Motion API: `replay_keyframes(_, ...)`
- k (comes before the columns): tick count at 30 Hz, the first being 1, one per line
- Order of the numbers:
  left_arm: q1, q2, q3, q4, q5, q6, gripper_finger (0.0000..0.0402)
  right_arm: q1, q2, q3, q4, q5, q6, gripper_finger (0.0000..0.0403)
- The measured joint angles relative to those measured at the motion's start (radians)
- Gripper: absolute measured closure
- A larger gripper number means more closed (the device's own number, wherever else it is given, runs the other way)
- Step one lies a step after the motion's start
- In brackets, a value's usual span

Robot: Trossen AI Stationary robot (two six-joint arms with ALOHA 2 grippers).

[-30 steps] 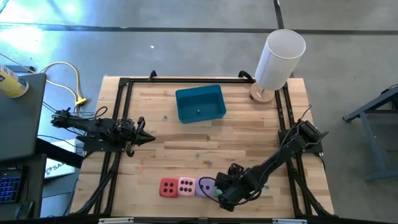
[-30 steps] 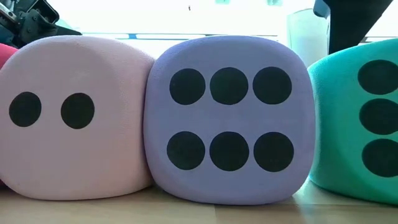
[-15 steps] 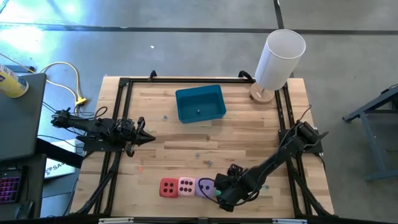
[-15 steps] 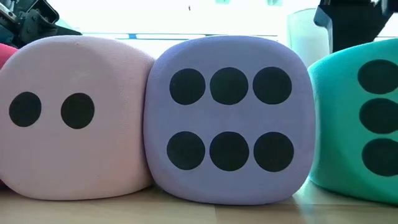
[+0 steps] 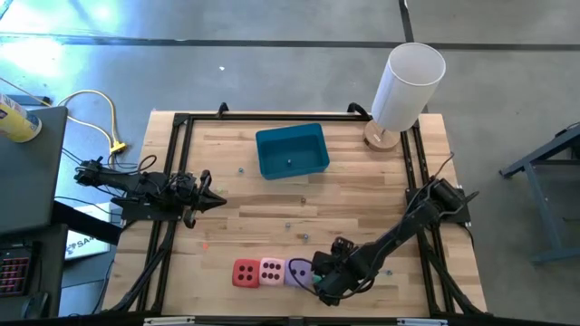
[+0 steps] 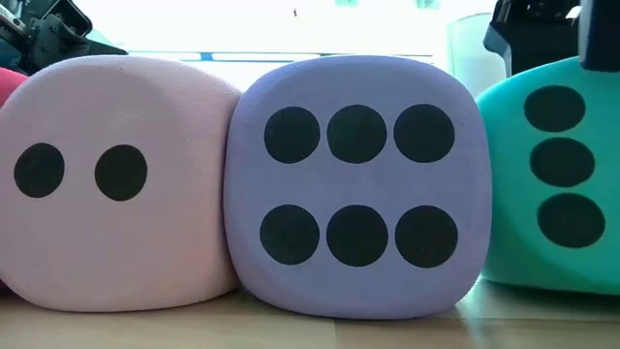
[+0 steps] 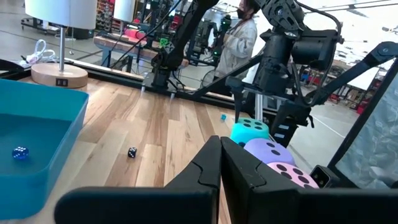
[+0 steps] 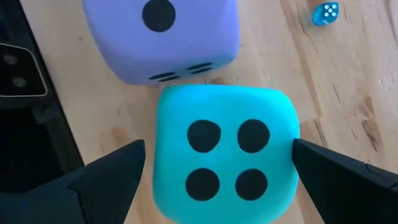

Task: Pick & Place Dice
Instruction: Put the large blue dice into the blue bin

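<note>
Left to right across the table. At the left edge we see the left gripper (image 5: 216, 201) waiting well apart from the dice, its fingers pressed together on nothing, as the left wrist view confirms. Toward the far middle sits the blue bin (image 5: 292, 150), a smooth, rigid-looking rectangular tub; it holds only a tiny blue die (image 7: 20, 152), and none of the soft dice.

Along the near edge runs a row of dice: the red die (image 5: 245, 273), the pink die (image 5: 271, 271) beside it, and the purple die (image 5: 297, 272) touching the pink one. All look like matte foam or plush cubes with rounded corners and flat black round pips; the low view shows two pips on the pink face and six on the purple.

At the row's right end the teal-green die (image 8: 225, 152) lies just beside the purple one. The right gripper (image 8: 217, 168) straddles it, jaws wide, one finger on each side of the four-pip top face; we cannot tell whether the fingers touch it. On the wooden table (image 5: 362, 190), a tiny dark die (image 7: 132, 152) lies loose, and a white lamp (image 5: 406, 86) stands at the far right corner.

We judge the task barely begun: all four soft dice remain outside the bin, and the grasp of the teal-green one is not yet closed.
</note>
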State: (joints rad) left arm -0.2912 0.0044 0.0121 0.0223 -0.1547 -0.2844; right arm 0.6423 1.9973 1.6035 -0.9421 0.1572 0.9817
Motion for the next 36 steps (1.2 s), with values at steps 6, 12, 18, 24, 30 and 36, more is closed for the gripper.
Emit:
replay_keyframes(6,0.0,0.0,0.0,0.0,0.0,0.0,0.0401,-0.011,0.002,-0.001,-0.001,0.009,0.021,0.0007)
replay_keyframes(12,0.0,0.0,0.0,0.0,0.0,0.0,0.0401,-0.018,0.004,-0.002,-0.024,0.028,0.044,0.0007)
replay_keyframes(18,0.0,0.0,0.0,0.0,-0.002,0.0,0.0401,-0.017,0.006,-0.016,-0.077,0.035,0.107,0.0007)
replay_keyframes(24,0.0,0.0,0.0,0.0,-0.004,0.0,0.0401,-0.017,0.004,-0.03,-0.082,0.039,0.122,0.0007)
replay_keyframes(30,0.0,0.0,0.0,0.0,-0.004,0.0,0.0401,-0.016,0.005,-0.032,-0.068,0.076,0.097,0.0007)
replay_keyframes(36,0.0,0.0,0.0,0.0,-0.004,0.0,0.0401,-0.015,0.006,-0.032,-0.066,0.113,0.103,0.0007)
